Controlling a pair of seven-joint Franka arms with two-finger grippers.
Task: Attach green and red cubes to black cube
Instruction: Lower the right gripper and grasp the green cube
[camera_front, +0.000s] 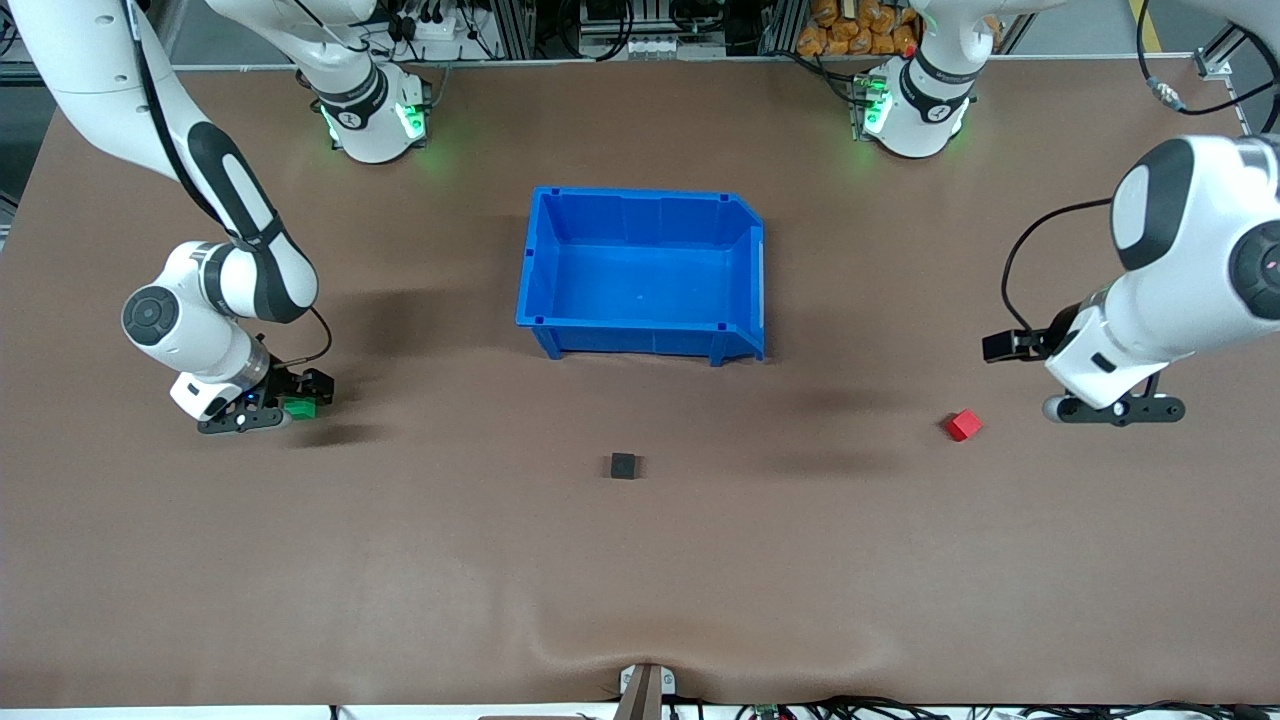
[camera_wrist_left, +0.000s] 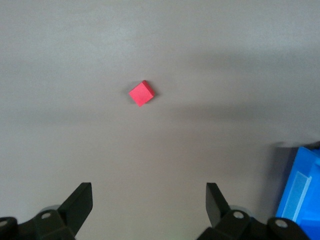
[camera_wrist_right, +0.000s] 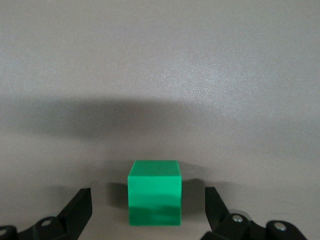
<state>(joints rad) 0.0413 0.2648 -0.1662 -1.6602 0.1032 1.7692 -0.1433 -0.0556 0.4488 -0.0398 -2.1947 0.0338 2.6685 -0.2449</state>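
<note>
Brown covering spreads over the whole tabletop (camera_front: 400, 580), and the three small cubes lie on it well apart from one another.

The green cube (camera_front: 299, 407) sits near the edge at the right arm's end of the tabletop. The right end effector (camera_front: 285, 405) is down around it, with its fingers (camera_wrist_right: 77, 207) spread wide. In the right wrist view the green cube (camera_wrist_right: 154, 192) stands between the two fingers with a gap on each side, so neither finger touches it and the cube rests on the tabletop.

The black cube (camera_front: 623, 465) lies about midway between the two ends of the tabletop, nearer to the front camera than the blue bin (camera_front: 540, 260). It is alone, with bare surface all round it.

The red cube (camera_front: 964, 425) lies toward the left arm's end of the tabletop, a little farther from the front camera than the black cube. It is turned so that one corner points toward the camera-side edge. The left end effector (camera_front: 1115, 408) hangs just beside the red cube, toward the edge at the left arm's end, and its fingers (camera_wrist_left: 80, 202) stand wide apart with nothing between them. In the left wrist view the red cube (camera_wrist_left: 141, 93) lies ahead of the open fingers, clear of both, and a corner of the blue bin (camera_wrist_left: 302, 192) shows at the picture's edge.

The blue bin stands midway along the tabletop, closer to the robots' bases than all three cubes.
</note>
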